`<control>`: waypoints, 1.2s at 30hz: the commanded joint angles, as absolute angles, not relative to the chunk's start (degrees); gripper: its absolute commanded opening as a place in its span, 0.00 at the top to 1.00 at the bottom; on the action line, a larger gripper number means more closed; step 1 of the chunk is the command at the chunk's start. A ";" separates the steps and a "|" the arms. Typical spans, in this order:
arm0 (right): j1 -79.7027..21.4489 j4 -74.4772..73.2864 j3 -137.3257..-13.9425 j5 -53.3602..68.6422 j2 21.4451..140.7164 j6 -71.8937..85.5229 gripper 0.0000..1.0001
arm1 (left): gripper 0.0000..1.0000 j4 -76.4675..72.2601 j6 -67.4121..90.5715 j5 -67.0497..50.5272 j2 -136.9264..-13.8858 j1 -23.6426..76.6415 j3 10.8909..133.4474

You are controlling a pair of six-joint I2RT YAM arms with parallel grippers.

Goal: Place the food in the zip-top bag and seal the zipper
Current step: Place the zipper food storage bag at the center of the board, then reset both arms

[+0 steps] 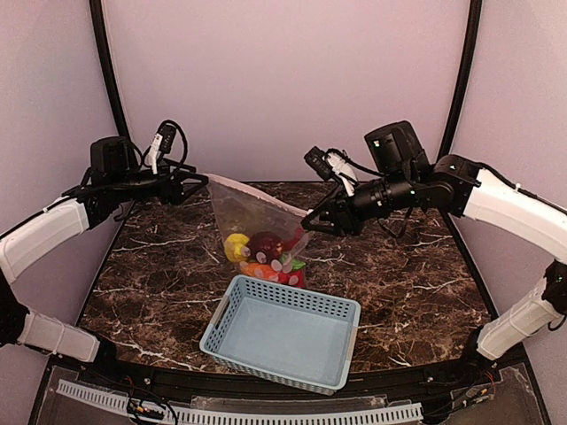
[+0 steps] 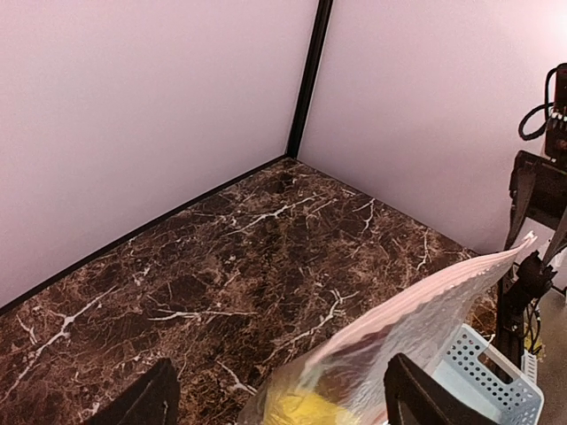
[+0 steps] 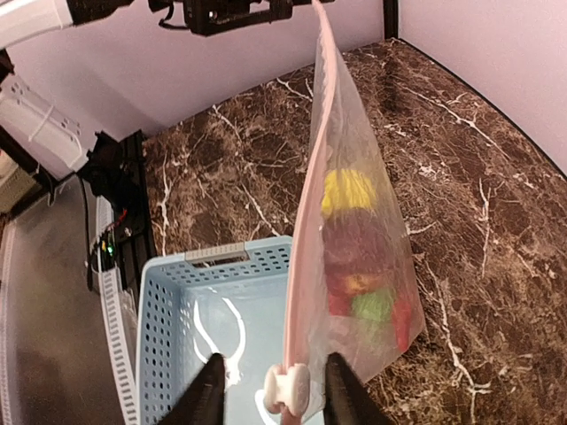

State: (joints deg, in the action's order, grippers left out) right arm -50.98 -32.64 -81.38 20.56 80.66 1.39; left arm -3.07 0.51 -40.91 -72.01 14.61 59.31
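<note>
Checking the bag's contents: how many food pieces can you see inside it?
5: yellow piece upper left, dark red piece beside it, orange piece below, lime-green piece and red piece lower right. More may be hidden.

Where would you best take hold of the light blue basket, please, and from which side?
Pinch the basket by its left short wall, at the handle slot, coming down from above, one finger inside, one outside: that wall is thin and upright, and the basket is open-topped and empty.

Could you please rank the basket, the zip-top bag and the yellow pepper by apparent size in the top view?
1. basket, the largest, though nearest the camera
2. zip-top bag
3. yellow pepper, the smallest, inside the bag
</note>
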 commanded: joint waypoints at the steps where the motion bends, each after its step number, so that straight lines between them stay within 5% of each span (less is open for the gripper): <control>1: -51.42 -31.97 -79.36 21.54 77.05 3.10 0.47 | 0.16 -5.33 3.65 -40.73 -65.59 14.53 55.86; 4: -51.46 -30.47 -79.23 20.65 75.22 3.53 0.22 | 0.14 -3.09 6.46 -38.65 -62.59 14.58 53.93; 8: -51.37 -28.29 -79.02 16.19 71.96 5.24 0.02 | 0.09 4.36 9.07 -31.76 -58.06 14.51 53.24; 15: -44.28 -30.26 -78.85 7.14 70.63 13.16 0.01 | 0.01 20.31 8.40 -19.22 -59.20 12.20 58.39; 25: -23.34 -31.29 -66.04 7.58 67.56 20.04 0.01 | 0.01 20.51 9.47 -19.60 -61.34 -2.46 56.10; 36: -12.54 -23.96 -53.29 -0.60 51.04 14.04 0.01 | 0.01 19.27 1.04 -2.40 -44.85 -5.44 47.30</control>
State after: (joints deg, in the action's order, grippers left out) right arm -12.84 -30.33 -56.97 3.79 56.05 17.78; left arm 19.42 6.07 -11.22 -52.14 -5.17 50.09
